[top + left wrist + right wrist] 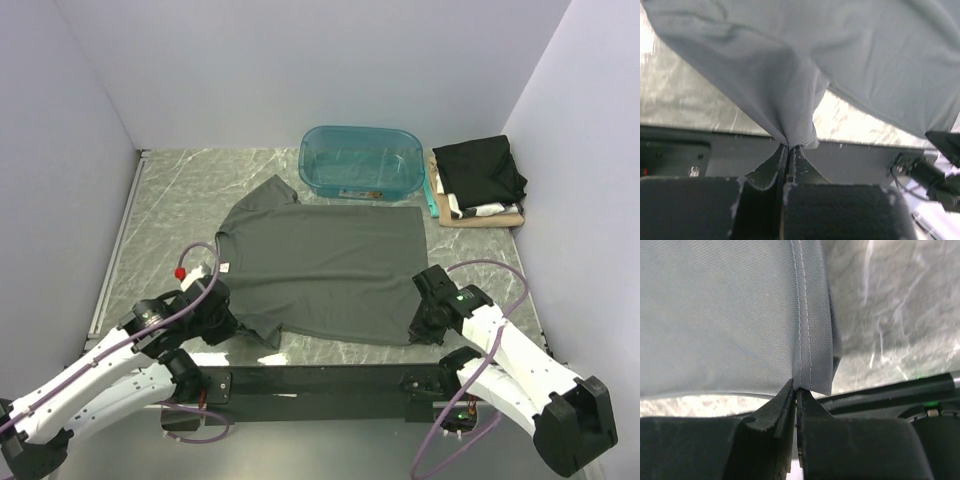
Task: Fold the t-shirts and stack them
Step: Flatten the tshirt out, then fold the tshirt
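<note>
We are starting a fold, it seems: the charcoal t-shirt (325, 270) lies flat mid-desk, left fingers (765, 172) and right fingers (774, 410) clamped on its near corners. Next, probably, lift both evenly toward the far edge.

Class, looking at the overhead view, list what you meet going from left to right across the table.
left hand → charcoal t-shirt, spread flat → right hand → stack of folded shirts. Both hands are shut on the t-shirt's near edge. The teal tub is left out: it lies behind the t-shirt.
</note>
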`<state>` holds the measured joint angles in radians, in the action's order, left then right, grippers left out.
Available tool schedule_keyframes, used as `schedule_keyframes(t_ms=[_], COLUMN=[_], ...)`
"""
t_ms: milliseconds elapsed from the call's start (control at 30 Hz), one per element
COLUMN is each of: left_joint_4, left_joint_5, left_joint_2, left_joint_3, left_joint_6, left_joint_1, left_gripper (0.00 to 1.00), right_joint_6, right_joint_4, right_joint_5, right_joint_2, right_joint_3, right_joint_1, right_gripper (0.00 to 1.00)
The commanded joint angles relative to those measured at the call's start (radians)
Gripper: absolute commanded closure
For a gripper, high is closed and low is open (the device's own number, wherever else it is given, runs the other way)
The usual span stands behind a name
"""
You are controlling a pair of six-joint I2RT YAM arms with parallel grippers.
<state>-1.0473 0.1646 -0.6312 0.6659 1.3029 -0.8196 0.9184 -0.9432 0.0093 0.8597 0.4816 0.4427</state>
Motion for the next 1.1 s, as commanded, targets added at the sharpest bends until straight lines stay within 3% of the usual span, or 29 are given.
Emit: schedule_keyframes(t_ms=[0, 200, 400, 867, 1067], left_joint_4=[-0.101, -0.207, -0.143, -0.010, 0.066], left_joint_5=[-0.069, -0.131, -0.137, 0.139, 0.196], left_joint_2=[0.025, 0.070, 0.111, -0.019, -0.111], left_joint_3=[0.061, 0.104, 0.095, 0.156, 0.173], left_joint_6=[0.012, 0.030, 0.016, 0.036, 0.019], left_joint_1=[-0.001, -0.001, -0.001, -0.001, -0.001], left_gripper=[0.99, 0.99, 0.99, 0.99, 0.99], right_joint_6=[-0.023, -0.030, -0.047, -0.101, -0.145], right_joint_4=[-0.089, -0.200, -0.181, -0.052, -0.029], right_joint_5=[-0.069, -0.060, -0.031, 0.029, 0.064], right_joint_2=[-0.028, -0.057, -0.038, 0.055, 0.094], right_joint_3=[0.040, 0.077, 0.081, 0.166, 0.232], right_joint_1=[0.004, 0.008, 0.010, 0.005, -0.030], right_gripper=[0.92, 0.93, 0.93, 0.93, 0.92])
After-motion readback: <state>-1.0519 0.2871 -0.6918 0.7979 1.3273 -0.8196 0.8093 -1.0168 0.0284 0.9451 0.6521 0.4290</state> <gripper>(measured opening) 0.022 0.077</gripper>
